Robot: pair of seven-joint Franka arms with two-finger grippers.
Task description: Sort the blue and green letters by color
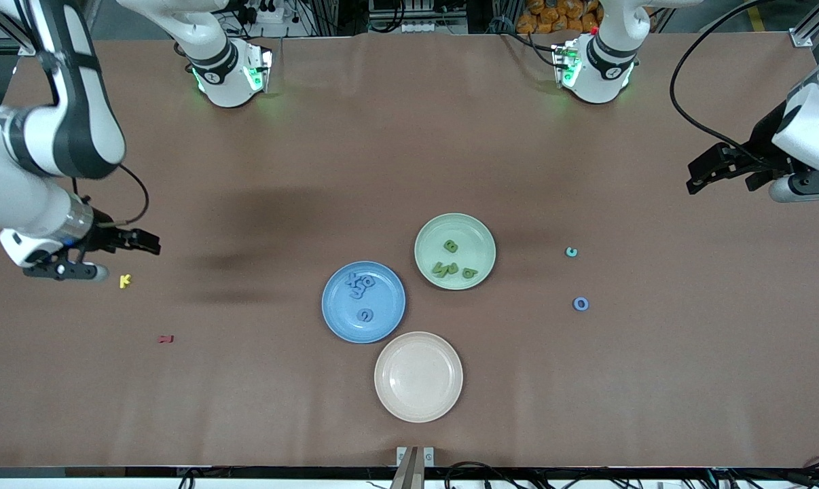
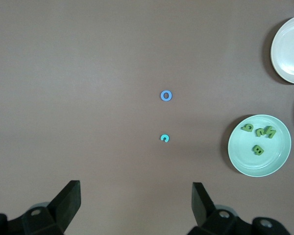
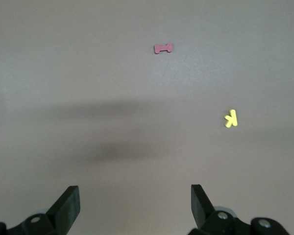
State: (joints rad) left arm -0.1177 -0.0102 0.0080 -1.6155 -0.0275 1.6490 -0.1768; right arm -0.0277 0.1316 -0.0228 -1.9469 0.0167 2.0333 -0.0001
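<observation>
The brown surface (image 1: 409,170) carries three plates bunched near its middle. The cream plate (image 1: 418,376) sits nearest the front camera and is bare. The blue plate (image 1: 363,301) lies at about eleven o'clock from it, the rims almost touching, and the pale green plate (image 1: 455,250) lies at about one o'clock from the blue one, just beside it.

Both arms hang up in the air at the two ends. The right hand (image 1: 141,241) is over bare surface close to the yellow K (image 1: 125,280), its fingers spread wide with nothing between them. The left hand (image 1: 712,170) is over the left arm's end, its fingers likewise spread and holding nothing.

On the blue plate the blue letters (image 1: 360,285) cluster at roughly eleven o'clock on the dish, overlapping so their headings are hard to read, with one more round blue letter (image 1: 365,315) lying flat near the centre. On the green plate the green letters (image 1: 453,263) lie flat: one near the centre, the others toward the rim at about six o'clock.

Two letters are loose on the surface toward the left arm's end. The blue O (image 1: 580,304) lies flat, a ring with no long axis. The teal C (image 1: 571,252) lies at twelve o'clock from it, well apart; which way its gap faces I cannot tell.

The dark red letter (image 1: 166,339) lies toward the right arm's end, its long axis along the length of the surface.
</observation>
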